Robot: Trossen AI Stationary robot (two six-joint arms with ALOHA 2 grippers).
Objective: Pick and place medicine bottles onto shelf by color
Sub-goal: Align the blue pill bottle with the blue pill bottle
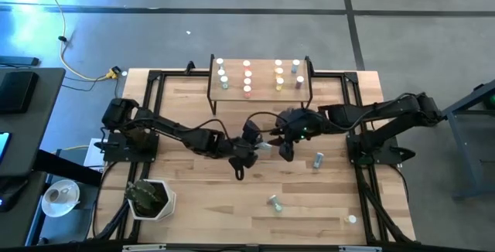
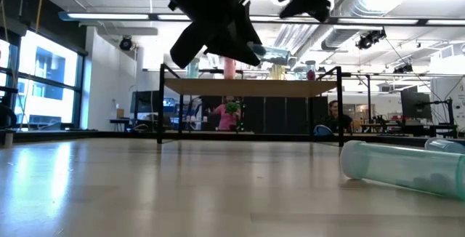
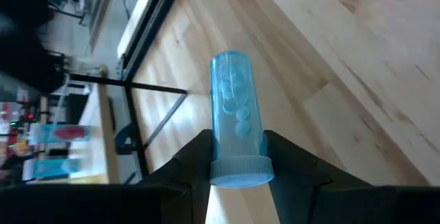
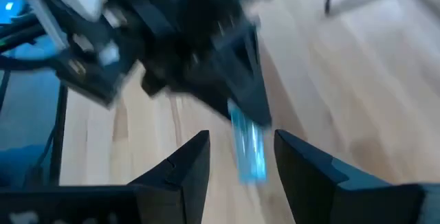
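Gripping a clear blue cylindrical bottle (image 3: 237,117), left pincer (image 3: 237,159); right pincer (image 4: 240,159) seemingly apart.

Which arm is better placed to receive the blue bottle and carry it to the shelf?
Right. The left tool holds the clear blue white-capped bottle out toward the right tool, whose open fingers face it. The right arm is probably also nearer the small light-wood shelf.

Two dark jointed arms with black cables, blunt wedge-shaped black jaws

No readable text — no labels, brands, numbers or signs — shows in any view.
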